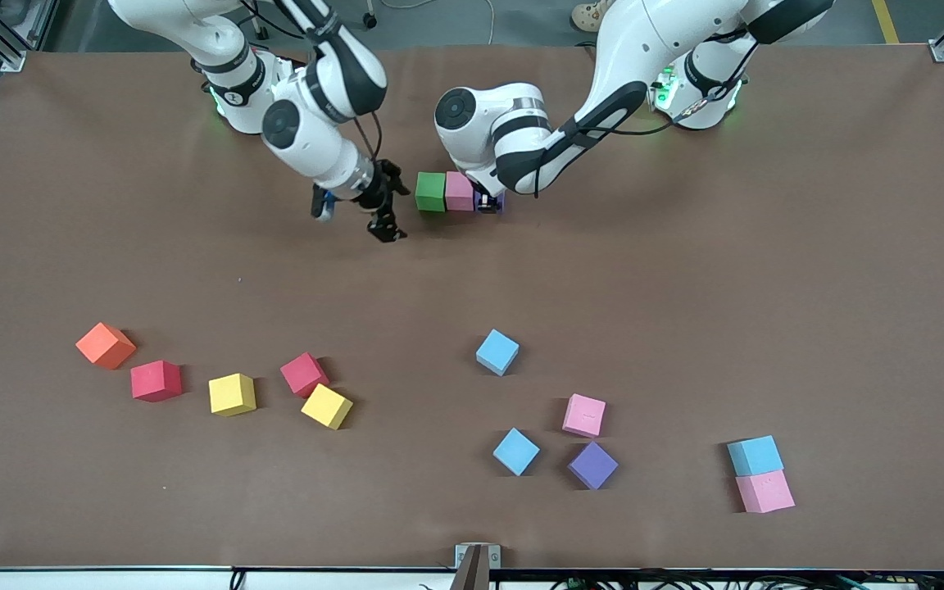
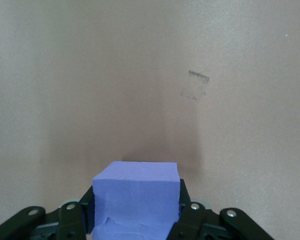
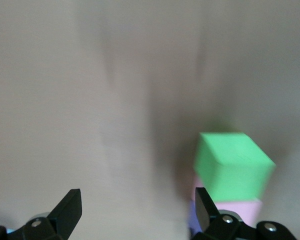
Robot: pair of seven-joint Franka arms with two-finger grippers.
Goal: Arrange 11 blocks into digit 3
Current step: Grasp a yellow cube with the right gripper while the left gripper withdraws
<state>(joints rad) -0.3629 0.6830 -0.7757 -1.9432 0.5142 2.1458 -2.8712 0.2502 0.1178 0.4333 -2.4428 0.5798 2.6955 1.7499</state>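
The left tool [image 1: 487, 201] pinches a matte purple cube [image 2: 136, 200] beside the pink cube [image 1: 460, 191] and green cube [image 1: 431, 191], the spread right tool [image 1: 357, 215] idles, and eleven blocks wait.

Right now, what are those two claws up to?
Left claw shut on purple block, beside pink block. Right claw open, empty, near green block. Nothing blocking.

On the brown bench [image 1: 767, 246] we see a green block [image 1: 430, 191] touching a pink block [image 1: 460, 191] near the arms' bases. Nearer the front camera lie scattered blocks: an orange block [image 1: 105, 345], two red, two yellow, three light blue, two pink and a purple block [image 1: 592, 465]
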